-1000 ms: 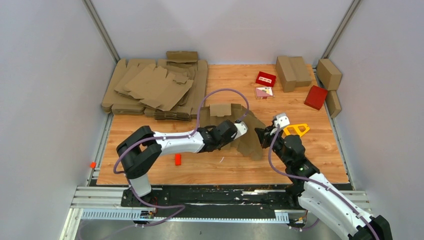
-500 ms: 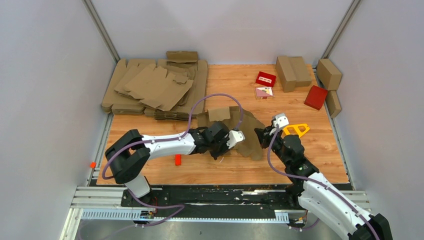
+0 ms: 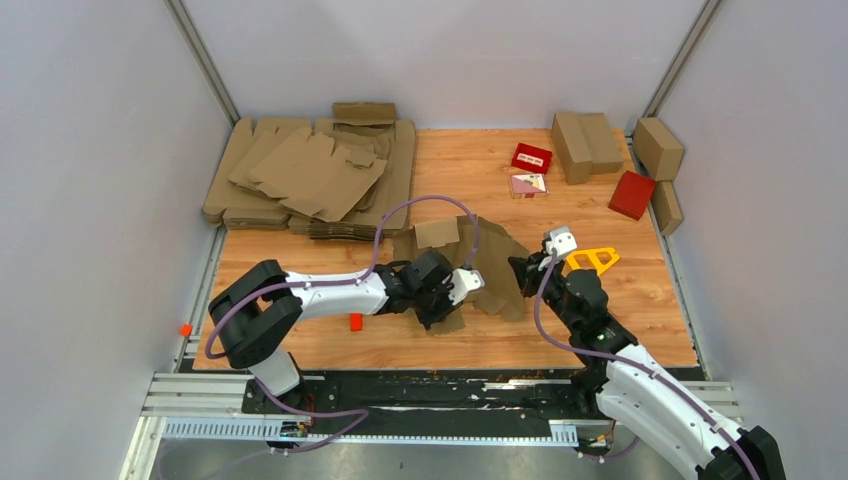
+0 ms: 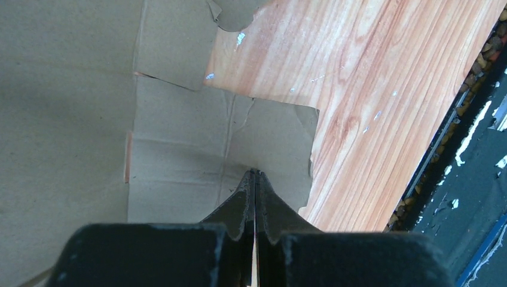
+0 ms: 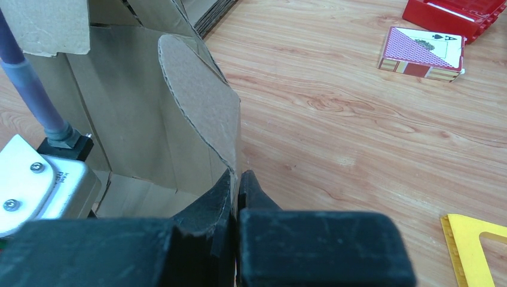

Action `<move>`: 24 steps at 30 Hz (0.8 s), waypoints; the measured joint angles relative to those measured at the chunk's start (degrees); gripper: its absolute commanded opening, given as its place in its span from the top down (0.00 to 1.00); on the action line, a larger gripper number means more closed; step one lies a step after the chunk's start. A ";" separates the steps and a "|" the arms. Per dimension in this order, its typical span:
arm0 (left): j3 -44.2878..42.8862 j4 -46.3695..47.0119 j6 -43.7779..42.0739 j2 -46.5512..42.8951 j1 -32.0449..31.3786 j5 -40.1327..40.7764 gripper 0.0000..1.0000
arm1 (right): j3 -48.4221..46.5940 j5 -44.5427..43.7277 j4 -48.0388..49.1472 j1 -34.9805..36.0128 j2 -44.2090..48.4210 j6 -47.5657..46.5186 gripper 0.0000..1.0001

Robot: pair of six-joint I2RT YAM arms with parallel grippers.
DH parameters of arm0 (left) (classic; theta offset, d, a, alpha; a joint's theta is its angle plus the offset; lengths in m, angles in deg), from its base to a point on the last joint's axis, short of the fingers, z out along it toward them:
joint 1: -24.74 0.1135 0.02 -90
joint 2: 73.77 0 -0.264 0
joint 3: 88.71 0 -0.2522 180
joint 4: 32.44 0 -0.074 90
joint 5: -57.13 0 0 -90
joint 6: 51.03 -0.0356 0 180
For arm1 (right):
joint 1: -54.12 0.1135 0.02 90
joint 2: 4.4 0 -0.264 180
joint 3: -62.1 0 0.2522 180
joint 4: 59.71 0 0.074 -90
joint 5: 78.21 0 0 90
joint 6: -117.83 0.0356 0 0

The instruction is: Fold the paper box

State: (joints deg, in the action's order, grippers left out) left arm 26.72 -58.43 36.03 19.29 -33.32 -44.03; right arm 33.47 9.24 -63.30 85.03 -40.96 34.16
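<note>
The paper box [image 3: 492,255] is a flat brown cut-out with flaps, lying partly raised at the table's middle. My left gripper [image 3: 443,308] is shut, and its tips press down on a creased near flap [image 4: 179,167] of the sheet, close to the bare wood. In the left wrist view the left gripper [image 4: 256,173] holds nothing between its fingers. My right gripper [image 3: 518,272] is shut on the sheet's right side. There the right gripper [image 5: 235,176] pinches the base of a rounded flap [image 5: 200,98] that stands upright. The box's far panels are in view beside that flap.
A pile of flat cardboard sheets [image 3: 310,175] fills the back left. Folded cartons [image 3: 585,140] and red boxes [image 3: 631,194] sit at the back right, with a card pack [image 5: 427,54] nearby. A yellow triangular frame [image 3: 593,260] lies beside my right wrist. A small red piece [image 3: 355,320] sits under the left arm.
The left gripper has drawn back from the middle of the sheet toward the near edge and now rests on the near flap. The right gripper has kept its hold in place.
</note>
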 measured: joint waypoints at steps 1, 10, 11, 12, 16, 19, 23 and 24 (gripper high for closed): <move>0.09 0.17 0.11 0.20 0.00 -0.02 1.00 | 0.00 0.00 0.00 0.00 0.00 0.00 1.00; -0.55 1.11 0.81 2.62 -0.61 1.70 1.00 | 0.07 0.02 0.00 0.00 0.17 0.00 1.00; -1.25 0.94 0.94 3.15 -0.74 2.03 1.00 | 0.07 0.02 0.00 0.00 0.37 0.00 1.00; -1.90 0.87 0.96 3.69 -0.85 2.38 0.98 | 0.07 0.04 -0.02 0.00 0.68 0.00 1.00; -2.45 0.72 1.40 3.85 -1.11 3.65 0.80 | 0.07 0.44 -0.50 0.00 2.86 -0.02 1.00; -1.03 -0.72 3.23 0.94 -1.16 5.77 0.57 | 0.50 0.63 -0.81 0.00 5.27 -0.20 1.00; 1.75 -2.54 6.08 -8.76 -1.16 9.29 0.42 | 1.46 0.63 -0.92 0.00 6.67 -0.42 1.00; 2.71 -2.40 6.99 -12.74 -1.14 10.86 0.40 | 1.70 0.63 -0.90 0.00 6.67 -0.44 1.00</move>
State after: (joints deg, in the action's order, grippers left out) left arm 29.43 -60.84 43.02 6.54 -34.45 -33.17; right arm 35.17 9.87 -64.20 85.03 -34.29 33.72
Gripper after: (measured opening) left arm 0.539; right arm 0.018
